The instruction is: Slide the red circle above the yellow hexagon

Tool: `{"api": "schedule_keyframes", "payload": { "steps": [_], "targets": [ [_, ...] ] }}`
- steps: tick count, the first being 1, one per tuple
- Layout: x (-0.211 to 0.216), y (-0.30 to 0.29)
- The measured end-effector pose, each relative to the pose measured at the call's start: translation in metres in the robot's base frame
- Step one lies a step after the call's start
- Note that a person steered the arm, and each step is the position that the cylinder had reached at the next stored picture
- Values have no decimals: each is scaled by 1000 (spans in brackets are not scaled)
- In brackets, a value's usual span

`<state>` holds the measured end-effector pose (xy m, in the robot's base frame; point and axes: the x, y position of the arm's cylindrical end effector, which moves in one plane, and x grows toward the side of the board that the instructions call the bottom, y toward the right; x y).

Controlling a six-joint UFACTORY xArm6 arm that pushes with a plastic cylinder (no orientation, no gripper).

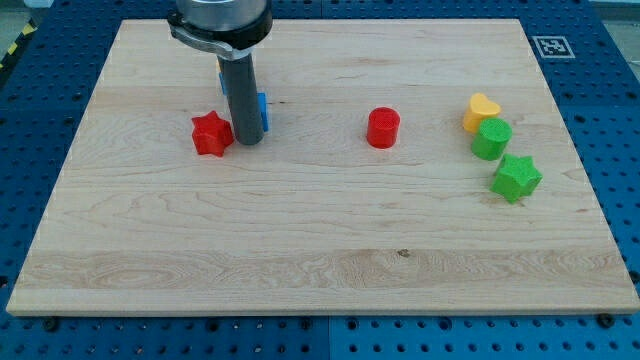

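So my tip (248, 142) is down on the wooden board (300, 240), squeezed between the red star (210, 133) just to its left and a blue block (262, 110) (mostly hidden behind the rod). No pincer here, just the rod, holding nothing. The red circle (383, 128) sits well off to my tip's right, and further right are the yellow block (481, 110), green circle (491, 138) and green star (516, 177)

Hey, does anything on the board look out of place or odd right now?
Nothing is damaged or spilled. One oddity: my tip sits beside the red star, hiding most of a blue block, far left of the red circle.
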<state>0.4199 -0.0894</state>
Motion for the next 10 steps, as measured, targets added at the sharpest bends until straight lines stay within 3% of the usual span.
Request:
{"api": "schedule_keyframes", "payload": {
  "steps": [2,3,9,10],
  "targets": [
    [50,117],
    [45,159],
    [-108,193],
    [-105,209]
  ]
}}
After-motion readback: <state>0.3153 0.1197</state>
